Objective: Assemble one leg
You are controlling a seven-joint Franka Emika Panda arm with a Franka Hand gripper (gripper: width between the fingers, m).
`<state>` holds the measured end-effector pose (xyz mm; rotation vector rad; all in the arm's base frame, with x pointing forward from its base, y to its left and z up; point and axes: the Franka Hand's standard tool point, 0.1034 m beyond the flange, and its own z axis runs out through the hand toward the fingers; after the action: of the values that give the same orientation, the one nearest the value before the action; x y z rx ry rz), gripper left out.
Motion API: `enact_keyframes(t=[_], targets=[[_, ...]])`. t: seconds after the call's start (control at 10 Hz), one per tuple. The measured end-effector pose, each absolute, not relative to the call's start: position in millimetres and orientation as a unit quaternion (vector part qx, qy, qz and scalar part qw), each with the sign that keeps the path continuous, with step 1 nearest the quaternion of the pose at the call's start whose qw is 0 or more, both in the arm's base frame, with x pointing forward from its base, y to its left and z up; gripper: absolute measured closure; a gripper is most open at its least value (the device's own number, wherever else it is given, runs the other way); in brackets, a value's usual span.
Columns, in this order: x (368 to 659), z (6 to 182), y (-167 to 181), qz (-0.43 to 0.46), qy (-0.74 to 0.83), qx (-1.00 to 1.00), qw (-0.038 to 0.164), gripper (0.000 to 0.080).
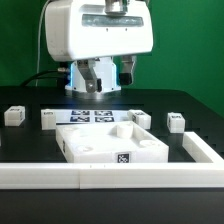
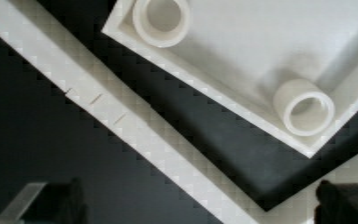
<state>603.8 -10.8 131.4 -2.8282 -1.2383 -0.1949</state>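
Note:
Several legs, small white blocks with tags, stand on the black table in the exterior view: two on its left and two on its right. The large white plate with round holes lies in the middle front. My gripper hangs open and empty above the front of the table, apart from every leg. In the wrist view the gripper shows only its dark fingertips, with nothing between them. The plate fills that view's far side, and no leg shows there.
The marker board lies behind the plate. A white rail runs along the table's front and turns back on the exterior view's right. It crosses the wrist view as a diagonal strip beside the plate.

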Motion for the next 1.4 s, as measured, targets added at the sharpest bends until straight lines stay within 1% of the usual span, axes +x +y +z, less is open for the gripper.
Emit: enact_keyframes(t=[0.5, 0.6, 0.7, 0.8, 1.0, 1.1, 1.4], targets=[[606, 131.5, -13, -0.074, -0.399, -0.914, 0.024, 0.0150], [606, 131.2, -13, -0.073, -0.414, -0.907, 0.021, 0.0150], [603, 129.2, -14, -0.067, -0.477, -0.876, 0.010, 0.0150], [599, 126.4, -13, -0.050, -0.499, -0.865, 0.008, 0.0150], [591, 119.2, -6, -0.013, -0.574, -0.819, -0.018, 0.0150], [587, 116.3, -6, -0.009, -0.574, -0.819, -0.016, 0.0150], [588, 116.3, -7, -0.009, -0.573, -0.819, -0.016, 0.0150]])
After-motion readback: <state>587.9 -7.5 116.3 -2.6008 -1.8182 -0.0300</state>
